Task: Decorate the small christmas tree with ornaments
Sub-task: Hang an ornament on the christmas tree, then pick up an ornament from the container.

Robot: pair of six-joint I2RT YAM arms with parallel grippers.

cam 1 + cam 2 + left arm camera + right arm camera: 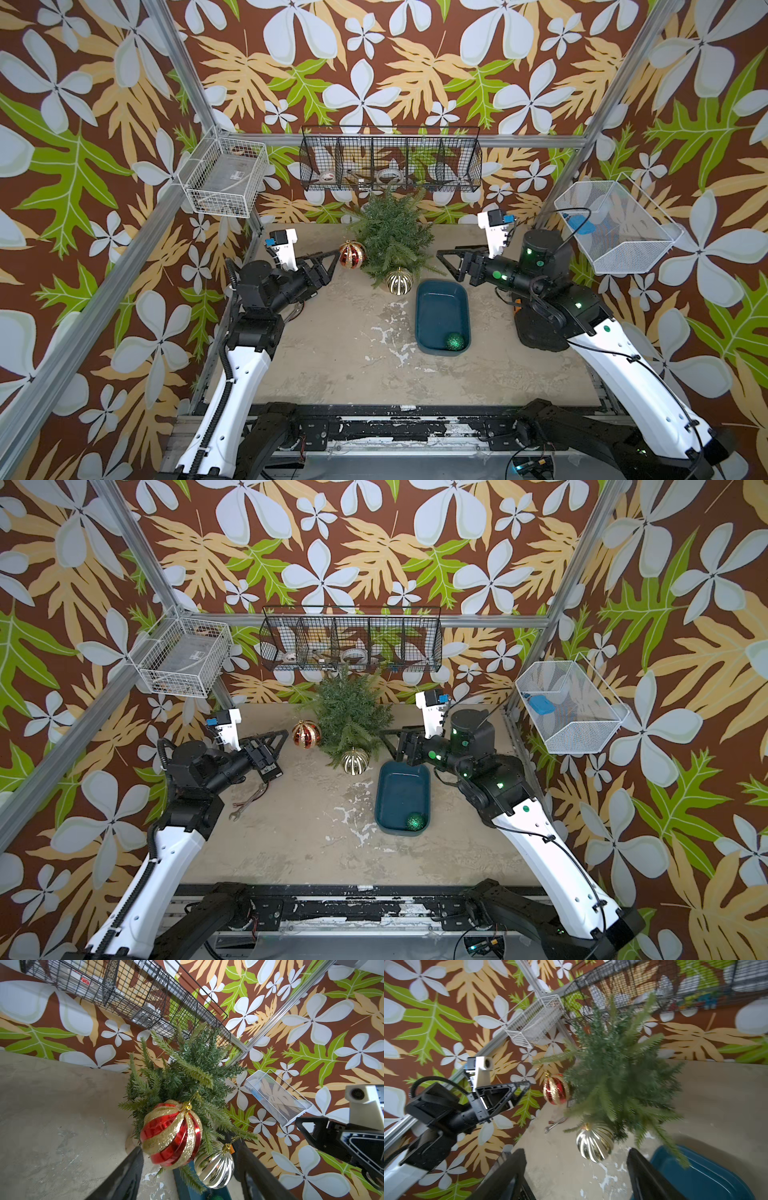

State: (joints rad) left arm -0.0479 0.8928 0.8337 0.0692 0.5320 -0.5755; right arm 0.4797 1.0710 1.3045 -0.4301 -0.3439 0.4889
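Red bauble [352, 254] and gold bauble [399, 281] seemingly hang on the tree [390, 237]; left claw [334, 261] and right claw [446, 264] gape empty. Next: fetch the green bauble [455, 341] from its tray [440, 299].

I am watching both arms reaching forward from the near side. The left arm [245, 374] and the right arm [615, 353] are angling their white forearms inward, and the black wrists are bending toward the middle. The left tool [334, 262] is pointing inward with its jaws standing wide apart and clamping nothing. In the left wrist view its two black fingers [124, 1178] are framing an open gap. The right tool [444, 261] is pointing inward too, facing the left tool and well apart from it. Its jaws are standing apart and gripping nothing, as its fingers [645, 1178] are showing. Green lights are glowing along the right arm's joints.
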